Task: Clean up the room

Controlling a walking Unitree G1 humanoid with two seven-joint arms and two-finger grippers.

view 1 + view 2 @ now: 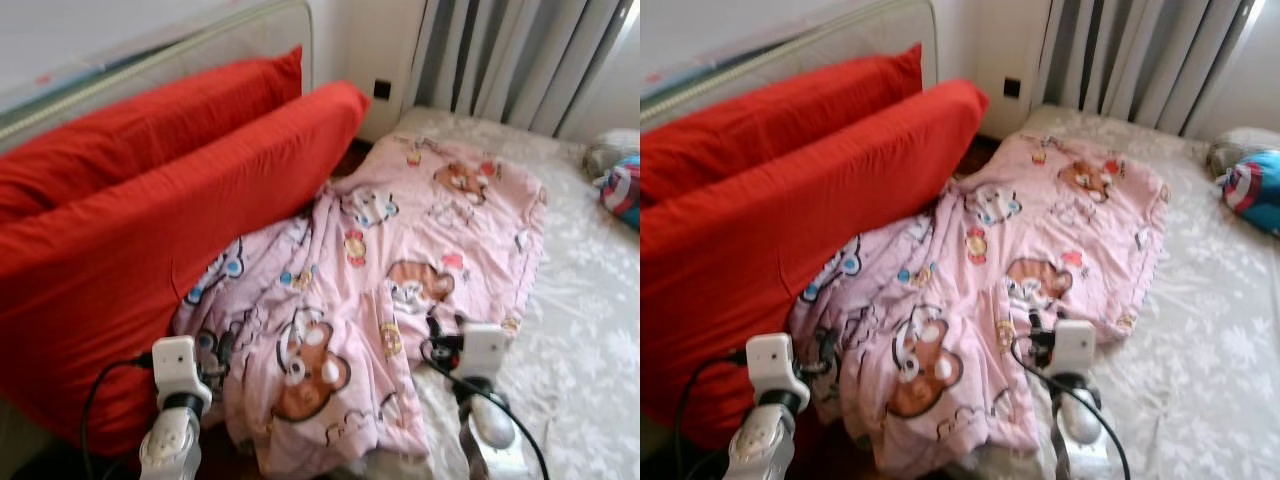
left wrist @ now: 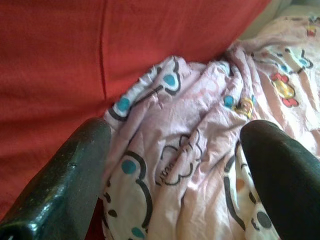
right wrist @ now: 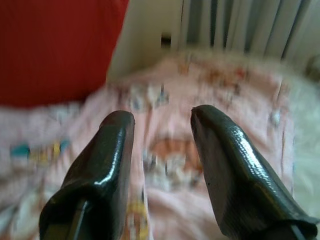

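Pink cartoon-bear blanket [image 1: 400,280] lies crumpled across the bed [image 1: 590,330], bunched toward the near edge and pressed up against the red pillows [image 1: 150,210] at the headboard [image 1: 200,40] side. Left tool [image 2: 170,170] spread wide, fingers [image 2: 60,185] hovering just over the blanket's rumpled edge beside the red pillow, nothing held. Right tool [image 3: 162,150] parted moderately, empty, over the blanket's middle near the bed's near edge; that view blurred. White patterned sheet bare on the far side. Blue-red cushion [image 1: 622,192] at the bed's right edge. Grey curtains [image 1: 520,60] behind.
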